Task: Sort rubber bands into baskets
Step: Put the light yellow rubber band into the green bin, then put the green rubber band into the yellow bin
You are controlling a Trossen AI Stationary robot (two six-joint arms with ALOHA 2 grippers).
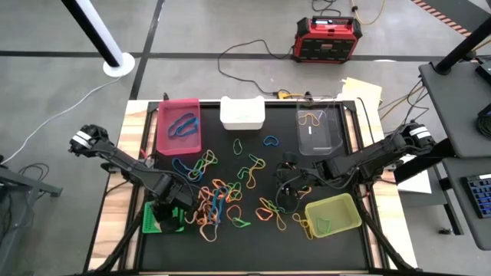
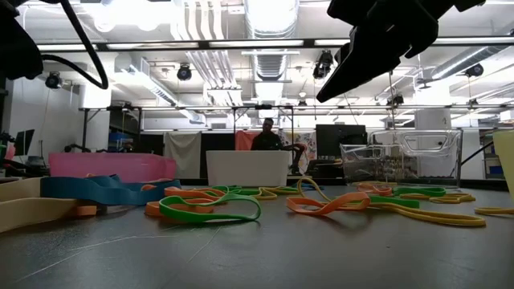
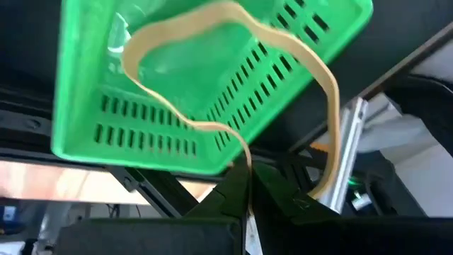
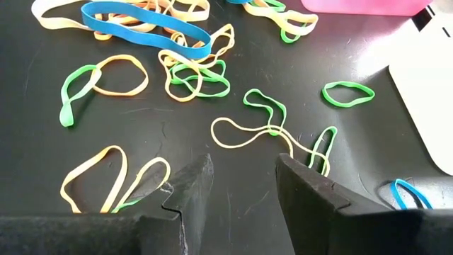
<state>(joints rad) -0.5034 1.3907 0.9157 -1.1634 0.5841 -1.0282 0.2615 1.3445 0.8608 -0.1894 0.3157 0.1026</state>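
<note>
My left gripper [image 1: 170, 205] is shut on a tan rubber band [image 3: 212, 21] just over the bright green basket [image 3: 177, 92], which stands at the table's near left [image 1: 163, 220]. My right gripper [image 4: 241, 180] is open and empty, high over loose bands near the table's middle [image 1: 285, 180]. Many rubber bands [image 1: 222, 192] in orange, blue, green, yellow and tan lie flat on the black mat. The pink basket [image 1: 179, 125] holds a blue band. The clear basket [image 1: 318, 129] holds an orange band. The yellow-green basket [image 1: 332, 215] holds a green band. My left gripper pinches one strand of the tan band [image 3: 243, 152] between its two shut fingertips. The fingers point down toward the green basket. The loop hangs out past the fingers over the basket. Its other strand [image 3: 331, 142] runs back along the outer side of one finger.
The white basket [image 1: 242, 113] stands at the far edge between the pink and the clear one. A red-and-black box [image 1: 328, 38] and cables lie on the floor beyond the table. A person [image 2: 267, 136] stands far back in the room.
</note>
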